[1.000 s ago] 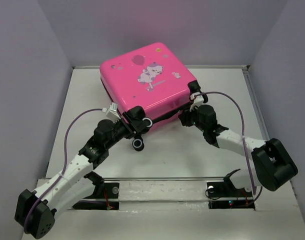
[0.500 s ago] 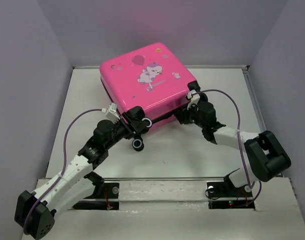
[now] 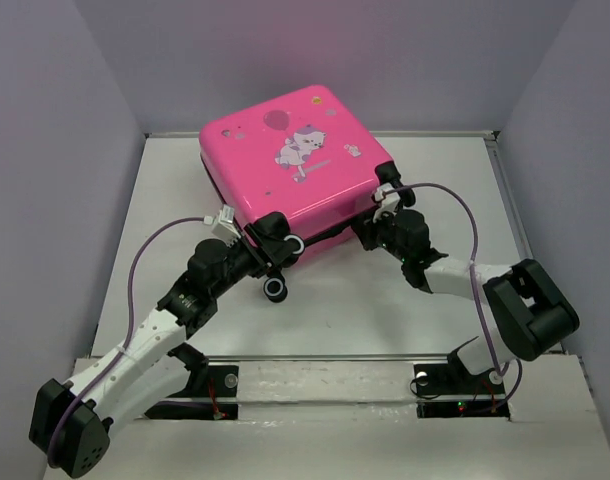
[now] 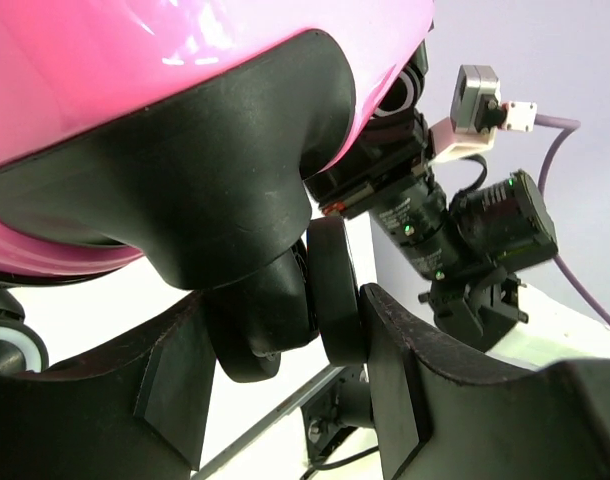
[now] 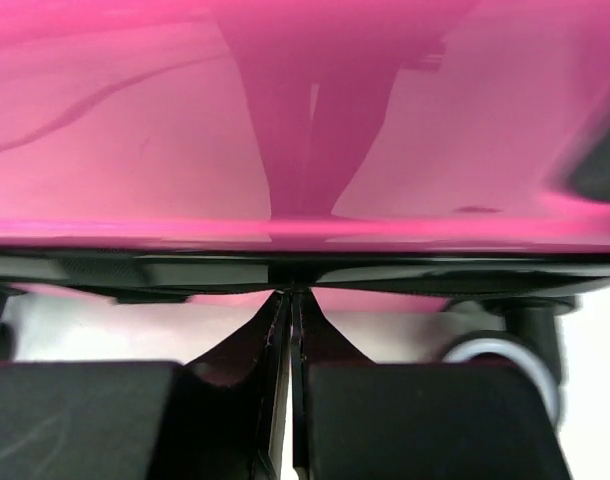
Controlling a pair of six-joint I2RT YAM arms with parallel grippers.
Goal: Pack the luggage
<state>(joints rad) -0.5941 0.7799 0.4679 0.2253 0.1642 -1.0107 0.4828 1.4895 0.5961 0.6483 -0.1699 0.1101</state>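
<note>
The luggage [image 3: 295, 165], a hot-pink hard-shell suitcase with a white cartoon print, lies closed near the back of the table, its wheeled edge toward me. My left gripper [image 3: 275, 240] is at its near-left corner, closed on the black corner piece under the pink shell [image 4: 185, 60]. My right gripper [image 3: 365, 232] is at the near-right edge. In the right wrist view its jaws are pressed nearly together with the tips [image 5: 290, 300] at the black zipper band [image 5: 405, 272] under the pink shell [image 5: 285, 130]. A thin bright gap shows between them.
A suitcase wheel [image 3: 276, 290] hangs off the near corner toward the table's middle, and another wheel [image 5: 495, 350] shows right of my right fingers. Grey walls enclose the white table [image 3: 165, 220] on three sides. The right arm's wrist [image 4: 455, 230] sits well to the right of my left gripper.
My right arm's elbow has swung in to the left and the right gripper has shifted slightly along the suitcase edge. The left arm and the suitcase have not moved.
</note>
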